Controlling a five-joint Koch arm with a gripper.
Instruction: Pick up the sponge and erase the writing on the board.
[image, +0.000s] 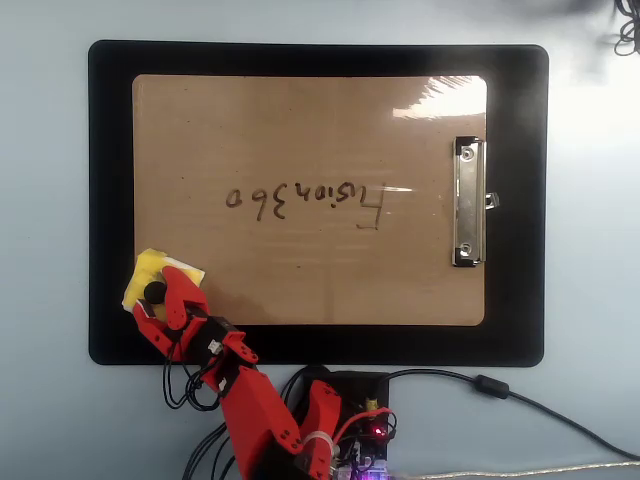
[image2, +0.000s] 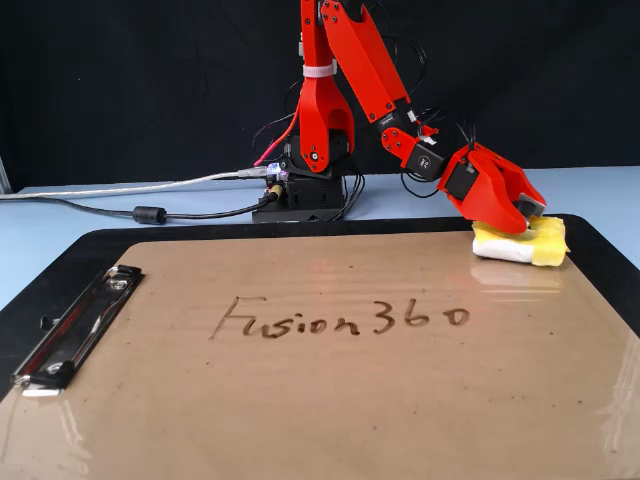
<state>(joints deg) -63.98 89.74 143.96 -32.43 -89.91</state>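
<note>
At the board's (image: 300, 130) lower-left corner in the overhead view, the gripper (image: 157, 299) sat on the sponge (image: 146, 270), jaws narrowly flanking its knob; grip unclear. The writing (image2: 338, 318) was intact.

in the fixed view the gripper (image2: 522, 215) lies over the sponge (image2: 545, 243) and hides its knob and most of its top, so whether the jaws clasp anything cannot be told. in the overhead view the gripper (image: 160, 300) covers the sponge's (image: 148, 268) near corner, with only the knob peeping out between the jaws. the arm's base (image: 345, 455) is cut off by the bottom edge there. a dark tangle (image: 627, 35) at the top right corner is cropped and too small to name.
</note>
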